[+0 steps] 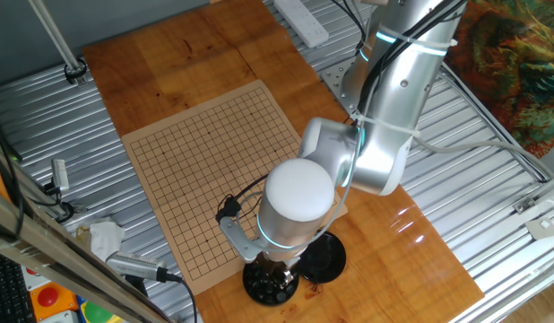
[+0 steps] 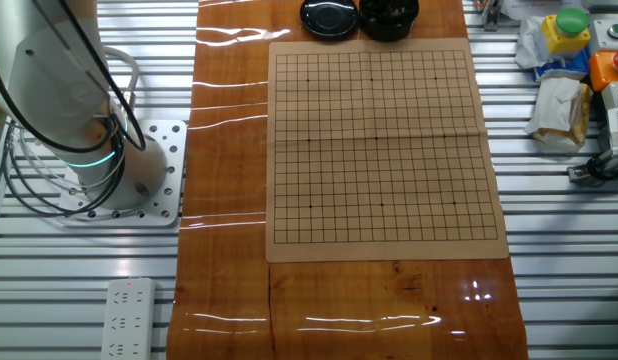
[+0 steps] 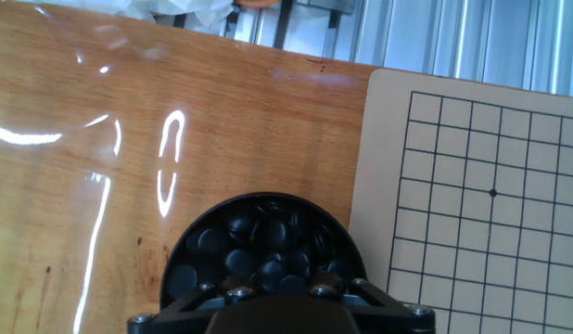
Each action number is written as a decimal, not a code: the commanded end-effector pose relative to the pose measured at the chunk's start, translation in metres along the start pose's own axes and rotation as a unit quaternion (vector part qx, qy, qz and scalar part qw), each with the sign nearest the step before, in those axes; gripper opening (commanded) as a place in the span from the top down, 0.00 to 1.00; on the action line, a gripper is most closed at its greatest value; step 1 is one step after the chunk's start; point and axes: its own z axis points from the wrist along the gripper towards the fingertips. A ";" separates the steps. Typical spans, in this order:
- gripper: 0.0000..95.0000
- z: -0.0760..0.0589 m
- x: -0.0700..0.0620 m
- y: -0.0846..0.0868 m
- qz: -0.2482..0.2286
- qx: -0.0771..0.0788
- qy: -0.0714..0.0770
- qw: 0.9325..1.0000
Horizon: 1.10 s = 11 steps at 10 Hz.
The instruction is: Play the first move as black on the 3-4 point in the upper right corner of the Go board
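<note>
The Go board (image 1: 214, 170) lies bare on the wooden table, and its corner shows at the right of the hand view (image 3: 481, 186). A round black bowl (image 3: 189, 243) holds several glossy black stones (image 3: 259, 246). My gripper (image 3: 277, 295) hangs right over the bowl, its tips low among the stones and hidden by the hand's dark body. I cannot tell whether it is open or shut, or whether it holds a black stone. From one fixed view the wrist covers only the upper part of the bowl (image 1: 255, 285). In the other fixed view the bowl (image 2: 389, 17) sits at the board's (image 2: 379, 145) far edge.
The flat black lid (image 1: 326, 256) lies beside the bowl, also seen as lid (image 2: 329, 17). A power strip (image 2: 129, 320) and the arm's base (image 2: 99, 170) stand off the wood. Clutter (image 2: 569, 70) sits on the metal slats past the board.
</note>
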 end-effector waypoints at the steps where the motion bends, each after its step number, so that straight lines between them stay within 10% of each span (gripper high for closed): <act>1: 0.60 0.001 0.002 0.000 0.000 0.001 0.000 1.000; 9: 0.60 0.009 0.009 -0.002 -0.003 0.003 0.000 1.000; 10: 0.80 0.009 0.009 -0.002 -0.003 0.003 -0.001 1.000; 11: 0.80 0.009 0.009 -0.002 -0.002 0.004 -0.001 1.000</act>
